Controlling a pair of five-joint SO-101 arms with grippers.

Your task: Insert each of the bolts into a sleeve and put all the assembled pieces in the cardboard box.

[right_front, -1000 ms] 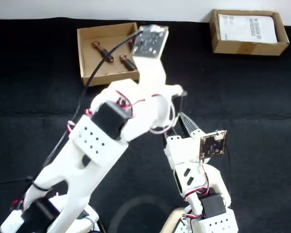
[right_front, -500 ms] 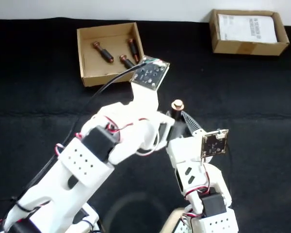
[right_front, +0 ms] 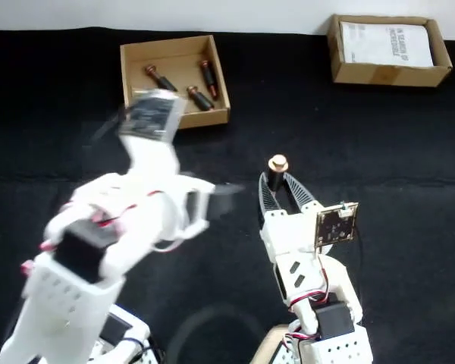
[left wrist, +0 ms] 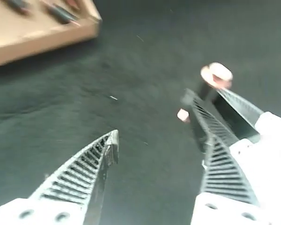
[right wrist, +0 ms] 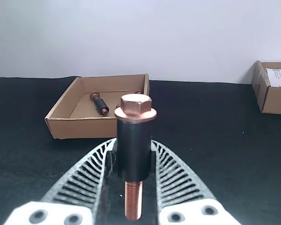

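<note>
My right gripper [right wrist: 133, 157] is shut on a black sleeve [right wrist: 133, 145] held upright, with a copper bolt [right wrist: 136, 106] through it and the thread poking out below. In the high view this assembled piece [right_front: 277, 165] stands in the right gripper [right_front: 279, 188] at mid-table. My left gripper [left wrist: 152, 119] is open with nothing between its fingers, a little to the left of that piece [left wrist: 215, 75]; in the high view it is blurred [right_front: 224, 189]. The cardboard box [right_front: 178, 120] at the back left holds three assembled pieces [right_front: 161, 78].
A second cardboard box [right_front: 387, 74] with a white sheet of paper in it stands at the back right. A black cloth [right_front: 379, 152] covers the table. The two arms' bases crowd the near edge.
The left arm has swung away from the right gripper, to the left, leaving the bolt in the sleeve. The right arm has stayed still.
</note>
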